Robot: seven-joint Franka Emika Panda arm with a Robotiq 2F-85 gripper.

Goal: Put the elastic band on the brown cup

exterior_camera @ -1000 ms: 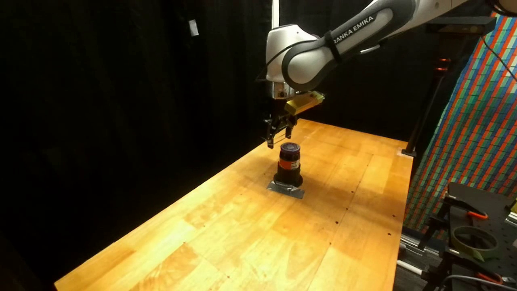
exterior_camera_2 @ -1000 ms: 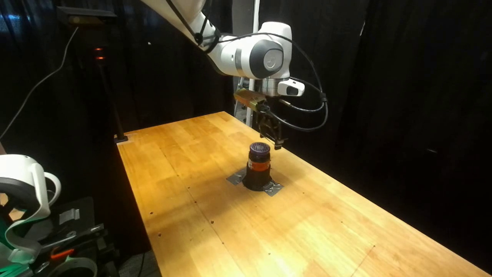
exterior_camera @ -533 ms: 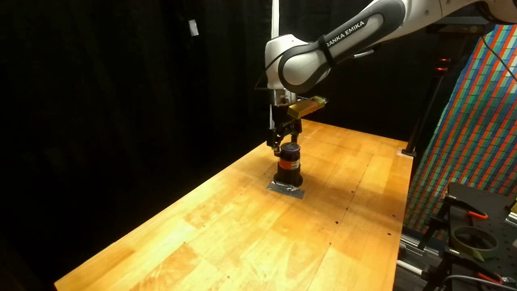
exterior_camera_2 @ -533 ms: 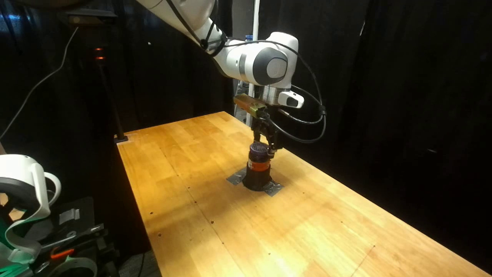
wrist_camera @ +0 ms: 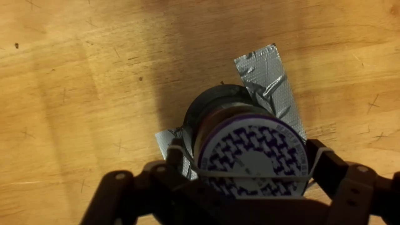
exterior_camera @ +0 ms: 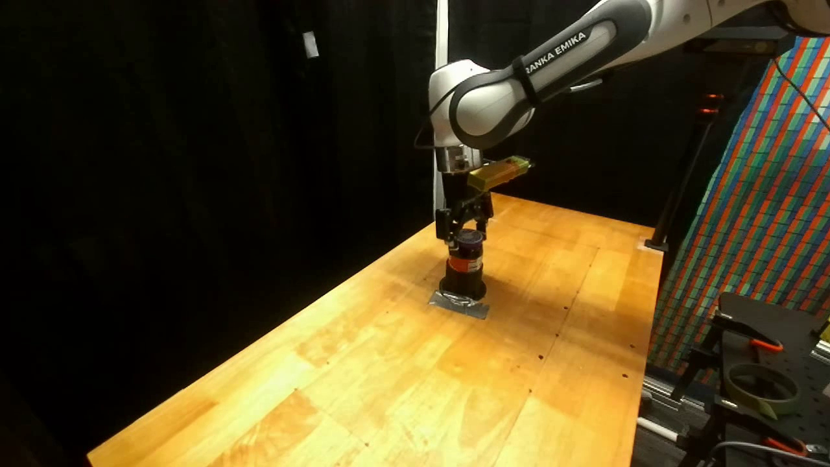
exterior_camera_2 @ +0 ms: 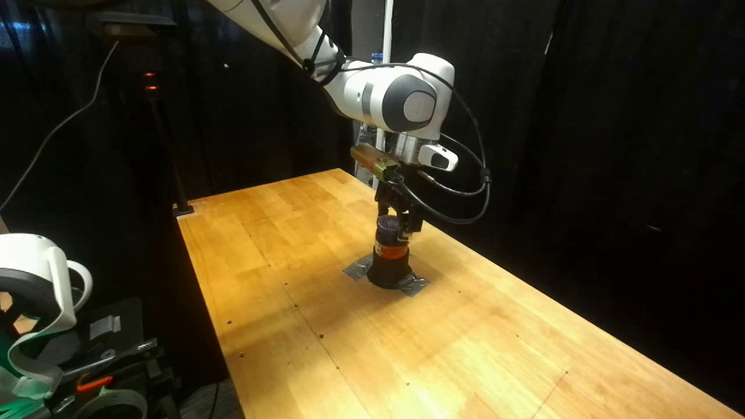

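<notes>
The brown cup is a dark jar with an orange-red stripe [exterior_camera: 465,264] and a purple-white patterned lid, seen in both exterior views [exterior_camera_2: 391,251] and from above in the wrist view [wrist_camera: 250,140]. It stands in a black holder [exterior_camera: 464,283] and leans slightly. My gripper [exterior_camera: 467,241] is low over the jar, also in an exterior view [exterior_camera_2: 394,226], its open fingers on opposite sides of the lid. The pale elastic band [wrist_camera: 256,177] is stretched around both fingertips. One strand crosses over the lid; part of the band is hidden beside the jar.
Grey tape [exterior_camera: 458,304] holds the holder to the wooden table [exterior_camera: 415,383]; it also shows in the wrist view [wrist_camera: 268,78]. A post [exterior_camera_2: 166,145] stands at a far table corner. A side bench with a tape roll [exterior_camera: 762,389] stands beside the table.
My gripper has come down from above and behind the jar to around its lid, with the band on its fingers. In the last half second the lid has shifted slightly, tilting the jar.
</notes>
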